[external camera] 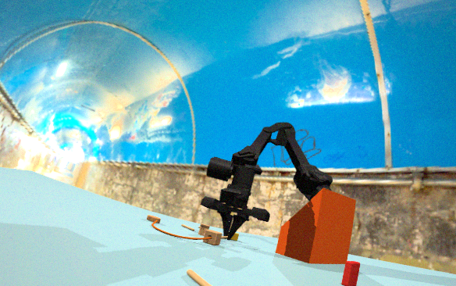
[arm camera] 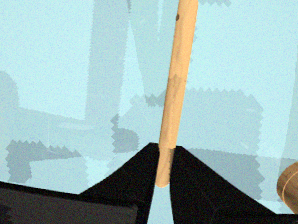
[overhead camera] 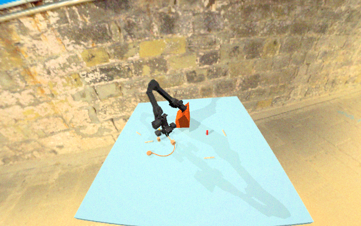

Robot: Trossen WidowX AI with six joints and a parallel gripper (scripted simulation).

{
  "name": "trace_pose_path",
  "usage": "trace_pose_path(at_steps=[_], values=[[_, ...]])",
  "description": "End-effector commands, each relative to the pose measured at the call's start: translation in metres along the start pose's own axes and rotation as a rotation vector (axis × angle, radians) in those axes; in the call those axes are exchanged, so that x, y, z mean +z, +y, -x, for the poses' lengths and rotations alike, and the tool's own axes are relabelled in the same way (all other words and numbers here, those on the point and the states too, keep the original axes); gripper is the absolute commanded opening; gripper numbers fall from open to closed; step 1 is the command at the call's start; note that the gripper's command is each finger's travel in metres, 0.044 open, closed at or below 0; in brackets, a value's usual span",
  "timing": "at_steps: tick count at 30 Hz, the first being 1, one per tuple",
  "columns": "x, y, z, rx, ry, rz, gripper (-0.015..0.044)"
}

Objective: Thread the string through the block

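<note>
My gripper (overhead camera: 167,135) (external camera: 229,237) (arm camera: 164,153) is shut on the end of the thin wooden stick (overhead camera: 169,138) (external camera: 224,237) (arm camera: 176,90), low over the table. The stick runs from the fingertips to the wooden block (overhead camera: 173,142) (external camera: 215,237), which stands on the table and is out of the wrist view. The orange string (overhead camera: 164,155) (external camera: 177,235) meets the block's opposite side and curves back to the round wooden button (overhead camera: 149,153) (external camera: 153,218). The part inside the hole is hidden, so I cannot tell where stick and string join.
A small wooden cylinder (overhead camera: 158,139) (external camera: 203,229) (arm camera: 290,187) lies beside the block. A yellow piece (external camera: 234,237) is just behind the fingertips. Loose sticks (overhead camera: 149,141) (overhead camera: 209,157) (external camera: 198,277), a red piece (overhead camera: 207,132) (external camera: 350,273) and a large orange wedge (overhead camera: 183,120) (external camera: 332,230) are also there.
</note>
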State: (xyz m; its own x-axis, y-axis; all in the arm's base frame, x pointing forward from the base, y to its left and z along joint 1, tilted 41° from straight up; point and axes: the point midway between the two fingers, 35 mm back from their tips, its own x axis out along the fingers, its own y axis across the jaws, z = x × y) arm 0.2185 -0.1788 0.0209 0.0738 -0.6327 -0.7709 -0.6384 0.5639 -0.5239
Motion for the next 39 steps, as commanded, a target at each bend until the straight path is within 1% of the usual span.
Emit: trace_pose_path(at_steps=[1,18,29,35,37,39], values=[[-0.006,0.001,0.0,0.0,-0.004,-0.007,0.0],[-0.025,0.002,0.004,-0.001,-0.003,-0.017,0.0],[-0.039,0.002,-0.009,0.004,-0.003,-0.02,0.0],[-0.037,0.001,-0.007,0.002,-0.001,-0.024,0.0157],[-0.035,0.0,0.001,0.003,-0.002,-0.024,0.021],[-0.031,-0.002,0.025,0.005,-0.004,-0.026,0.021]])
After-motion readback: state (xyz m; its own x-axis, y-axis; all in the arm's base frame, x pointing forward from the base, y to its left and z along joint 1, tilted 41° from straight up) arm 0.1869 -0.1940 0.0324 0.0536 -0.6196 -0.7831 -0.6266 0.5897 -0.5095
